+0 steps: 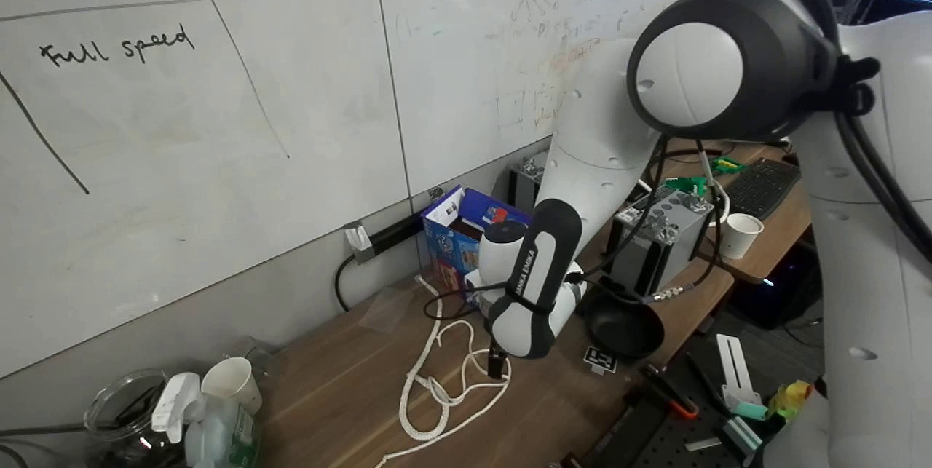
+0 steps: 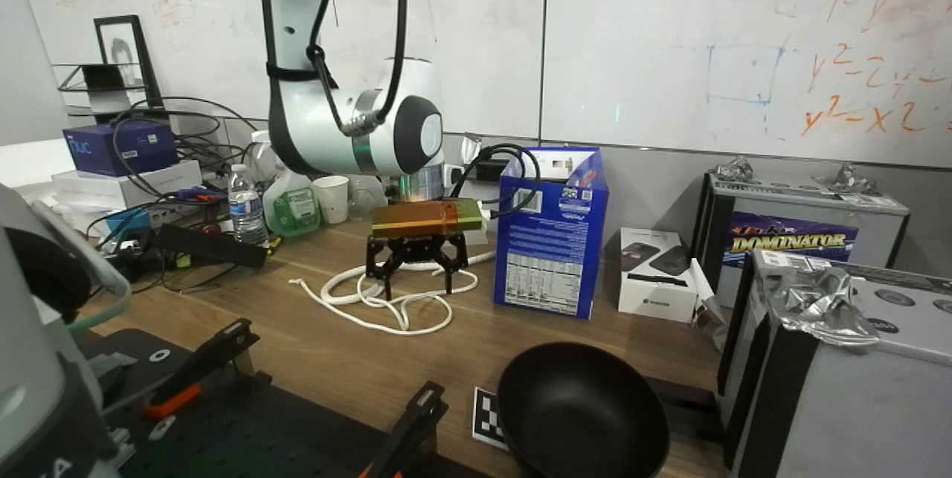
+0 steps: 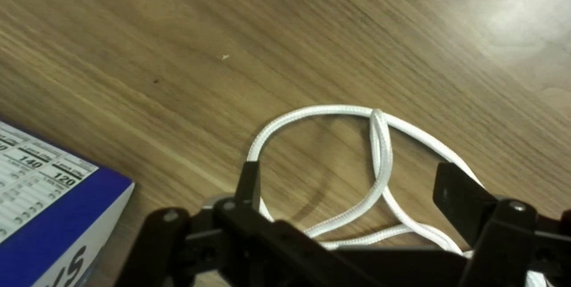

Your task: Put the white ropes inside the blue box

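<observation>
Wood-grain table [image 2: 327,363], in an exterior view.
White ropes [image 2: 405,331] in loose loops; blue box [image 2: 547,240] upright to their right; black pan [image 2: 584,411] near right; spray bottle [image 2: 294,204] far left.

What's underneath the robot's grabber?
White rope, lying in loops on the wooden table. In the wrist view, the open gripper covers some of it, and that bit can't be seen.

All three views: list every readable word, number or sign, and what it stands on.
"low motion", cut off: whiteboard
"full speed": whiteboard
"y²-2y", cut off: whiteboard
"y²-x2": whiteboard
"ANKA EMIKA", start hidden: robot arm
"DOMINATOR": grey unit
"nuc": dark blue carton
"140": blue box
"120": blue box
Other text, as on spray bottle, water bottle and white carton, is too small, faint or cut off.
</observation>
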Motion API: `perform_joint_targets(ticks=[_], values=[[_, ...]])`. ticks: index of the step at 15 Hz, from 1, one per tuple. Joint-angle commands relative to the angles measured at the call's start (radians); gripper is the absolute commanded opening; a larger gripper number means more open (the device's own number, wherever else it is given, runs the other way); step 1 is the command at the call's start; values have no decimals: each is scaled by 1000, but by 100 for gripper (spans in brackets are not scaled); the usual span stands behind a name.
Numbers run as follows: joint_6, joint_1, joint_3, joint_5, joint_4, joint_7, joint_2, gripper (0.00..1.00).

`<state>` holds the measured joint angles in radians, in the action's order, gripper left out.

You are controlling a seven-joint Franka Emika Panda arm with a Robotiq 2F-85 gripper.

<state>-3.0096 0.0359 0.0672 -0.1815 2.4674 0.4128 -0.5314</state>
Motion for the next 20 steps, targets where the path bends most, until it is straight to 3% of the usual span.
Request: perform_joint_targets(ticks=[1, 20], values=[[-30, -2, -5, -45, -49, -26, -69, 100], [-2, 29, -21, -80, -144, -42, -193, 100]])
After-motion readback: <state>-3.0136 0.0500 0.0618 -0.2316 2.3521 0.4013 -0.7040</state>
